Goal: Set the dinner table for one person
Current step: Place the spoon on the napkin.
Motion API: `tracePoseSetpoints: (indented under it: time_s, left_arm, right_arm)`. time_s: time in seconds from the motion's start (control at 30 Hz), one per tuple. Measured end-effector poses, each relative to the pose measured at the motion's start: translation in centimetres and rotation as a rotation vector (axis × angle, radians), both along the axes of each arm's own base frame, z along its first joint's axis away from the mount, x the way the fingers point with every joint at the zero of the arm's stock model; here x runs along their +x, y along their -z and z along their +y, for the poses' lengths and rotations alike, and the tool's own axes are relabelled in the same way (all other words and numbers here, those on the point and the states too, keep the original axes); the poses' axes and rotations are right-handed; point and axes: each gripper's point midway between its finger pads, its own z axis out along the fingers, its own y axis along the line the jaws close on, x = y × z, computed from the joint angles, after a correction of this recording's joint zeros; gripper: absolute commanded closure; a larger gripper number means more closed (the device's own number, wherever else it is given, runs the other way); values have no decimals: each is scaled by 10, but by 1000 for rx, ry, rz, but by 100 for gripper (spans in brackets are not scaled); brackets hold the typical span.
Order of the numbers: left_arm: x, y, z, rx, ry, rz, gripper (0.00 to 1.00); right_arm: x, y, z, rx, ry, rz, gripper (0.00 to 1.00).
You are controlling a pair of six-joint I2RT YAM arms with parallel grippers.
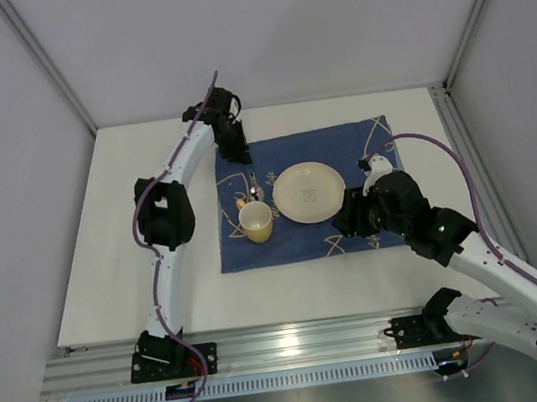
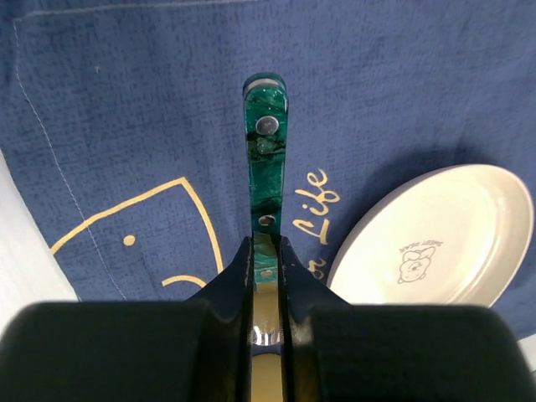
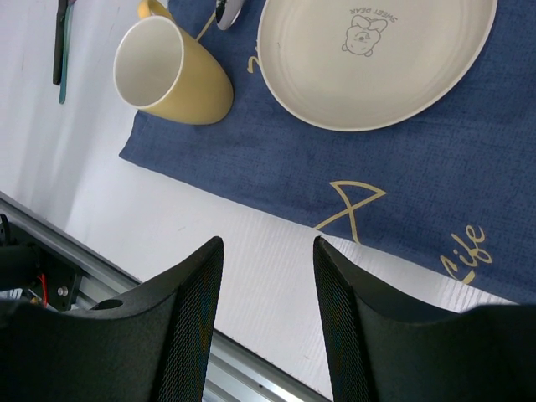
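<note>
In the middle of the top view, the dinner table (image 1: 129, 282) is a flat matte white top. It has silver frame rails (image 1: 300, 343) at its near edge and plain white walls (image 1: 272, 18) around it. On its middle lies a dark blue cloth (image 1: 295, 242) with gold line drawings and the gold word "Life" (image 2: 322, 205).

A cream plate (image 1: 309, 192) sits on the cloth. It carries a small bear drawing with tiny letters that seem to read "SWEET BEAR", but I cannot read them for sure. Just beside the plate, on the left part of the cloth, stands a yellow mug (image 1: 257, 222) with a white inside.

The left gripper (image 2: 266, 243) is over the cloth, and its fingers are clamped on a utensil (image 2: 266, 159) with a marbled green handle and three metal rivets. The handle points away from the fingers.

The right gripper (image 3: 268, 251) hangs over the near edge of the cloth. Its fingers are apart and they hold nothing.
</note>
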Motion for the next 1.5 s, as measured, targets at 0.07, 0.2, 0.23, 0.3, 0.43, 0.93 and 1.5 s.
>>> tracePoseSetpoints:
  time_s: [0.07,0.2,0.23,0.3,0.43,0.93,1.5]
  left_arm:
    - [-3,4,0,8,6,10,99]
    - [-7,13,6,36,-4,31,100]
    - [-8,14,7,41,-5,37,100]
    - [-12,19,10,54,-8,51,99]
    - [-17,23,14,81,-14,72,99]
    - [-40,31,-27,88,75,78,99]
    - [-42,38,-34,82,82,77,93]
  right_arm:
    - [-1,0,1,2,-7,1,49]
    - [-1,0,1,-1,-14,-1,49]
    - [-1,0,1,-1,-15,-1,49]
    - [-2,0,1,-1,-17,-1,49]
    - [-3,2,1,-3,-20,2,49]
    - [-6,6,2,0,-33,12,50]
    - [-9,5,-1,7,-32,3,50]
